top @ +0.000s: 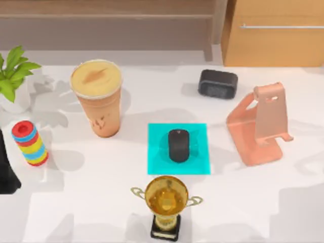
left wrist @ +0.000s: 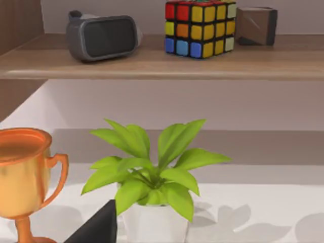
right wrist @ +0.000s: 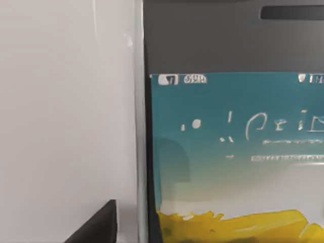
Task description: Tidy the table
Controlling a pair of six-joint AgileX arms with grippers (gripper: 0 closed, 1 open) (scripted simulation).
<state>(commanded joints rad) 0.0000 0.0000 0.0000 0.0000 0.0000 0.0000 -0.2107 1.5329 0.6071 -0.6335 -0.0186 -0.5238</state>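
left arm (top: 7, 169): matte black, blocky, angular | left wrist view: black wedge-shaped claw (left wrist: 98, 228) tip | right wrist view: matching black wedge (right wrist: 96, 226)

mouse (top: 178, 145) on mat (top: 158, 162), trophy (top: 166, 202) in front

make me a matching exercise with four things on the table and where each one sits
Things:
1. mouse
2. trophy
3. plant
4. phone stand

Places:
A. far left of the table, at the back
B. on the cyan mat
C. right side of the table
D. front edge, just in front of the mat

Pairs: 1-B, 2-D, 3-A, 4-C
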